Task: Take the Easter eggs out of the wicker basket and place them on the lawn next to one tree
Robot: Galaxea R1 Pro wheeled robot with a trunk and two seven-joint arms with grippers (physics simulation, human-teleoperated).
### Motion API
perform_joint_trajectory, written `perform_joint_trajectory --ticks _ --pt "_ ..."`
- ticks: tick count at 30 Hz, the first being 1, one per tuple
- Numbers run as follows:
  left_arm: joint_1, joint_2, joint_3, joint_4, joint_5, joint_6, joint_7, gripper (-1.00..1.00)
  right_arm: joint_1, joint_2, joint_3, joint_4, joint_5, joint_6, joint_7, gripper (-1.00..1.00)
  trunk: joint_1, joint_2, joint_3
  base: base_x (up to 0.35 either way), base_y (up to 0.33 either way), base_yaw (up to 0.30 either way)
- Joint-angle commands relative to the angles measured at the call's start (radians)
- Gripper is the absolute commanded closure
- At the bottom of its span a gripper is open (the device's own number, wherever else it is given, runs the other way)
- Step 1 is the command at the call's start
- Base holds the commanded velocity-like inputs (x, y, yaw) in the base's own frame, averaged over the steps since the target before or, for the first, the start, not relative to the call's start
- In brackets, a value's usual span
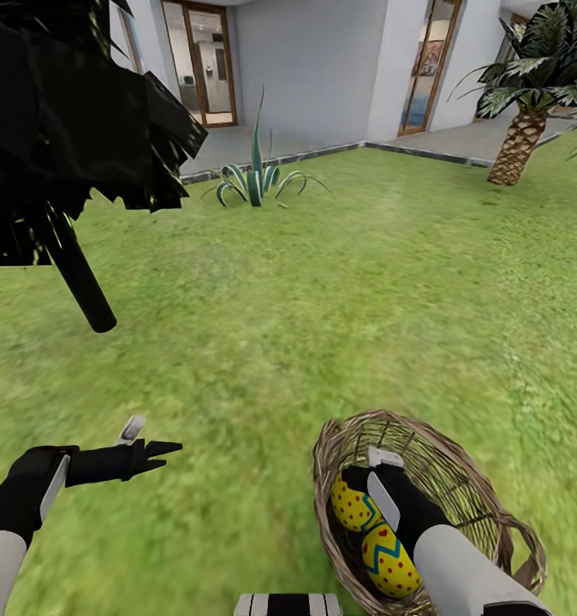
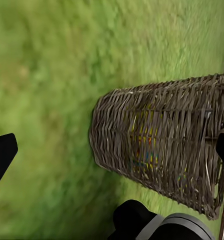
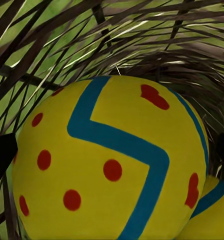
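Head view: right gripper point(image 1: 363, 481) down inside the wicker basket point(image 1: 460, 479) on the lawn point(image 1: 323, 299), against two Easter eggs point(image 1: 370, 530); spread impossible to tell. Left gripper point(image 1: 147, 445) level over grass, fingers apart, empty.

Left wrist view: basket wall from outside, egg colours glimpsed through the weave.

Right wrist view: one egg point(image 3: 112, 160) close between dark fingertips point(image 3: 2, 157), another behind it.

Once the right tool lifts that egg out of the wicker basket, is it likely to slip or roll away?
Probably both. The egg looks smooth and rounded, so the right tool may find little flat surface to pinch. Set on the lawn, it could roll a little, though grass may damp that. In the wicker basket it nestles against a second egg, which might shift when it leaves.
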Motion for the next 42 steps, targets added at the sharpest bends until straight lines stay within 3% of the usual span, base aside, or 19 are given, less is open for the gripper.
perform_joint_trajectory --ticks 1,9,17,26,30,42 --pt "-0.001 0.000 0.002 0.000 -0.005 0.009 -0.006 -1.00 0.000 0.000 0.003 -0.002 -0.009 0.004 -0.008 -1.00 0.000 0.000 -0.001 0.000 0.000 0.000" --pt "-0.001 0.000 0.002 0.000 -0.005 0.009 -0.006 -1.00 0.000 0.000 0.003 0.002 -0.007 0.007 -0.007 -1.00 0.001 -0.001 -0.009 0.000 0.000 0.000" --pt "-0.001 0.000 0.002 0.000 -0.005 0.009 -0.006 -1.00 0.000 0.000 0.003 0.003 0.003 0.007 0.051 -1.00 0.001 -0.001 -0.009 0.000 0.000 0.000" --pt "-0.001 0.000 0.001 0.000 -0.005 0.009 -0.006 -1.00 0.000 0.000 0.003 0.003 0.004 0.008 0.055 -1.00 0.001 -0.001 -0.009 0.000 0.000 0.000" --pt "-0.001 0.000 0.001 0.000 -0.005 0.009 -0.006 -1.00 0.000 0.000 0.002 0.004 0.004 0.010 0.055 -1.00 0.003 -0.002 -0.024 0.000 0.000 0.000" --pt "-0.001 0.000 0.001 0.000 -0.005 0.009 -0.006 -1.00 0.000 0.000 0.002 0.006 0.004 0.011 0.055 -1.00 0.003 -0.002 -0.024 0.000 0.000 0.000"
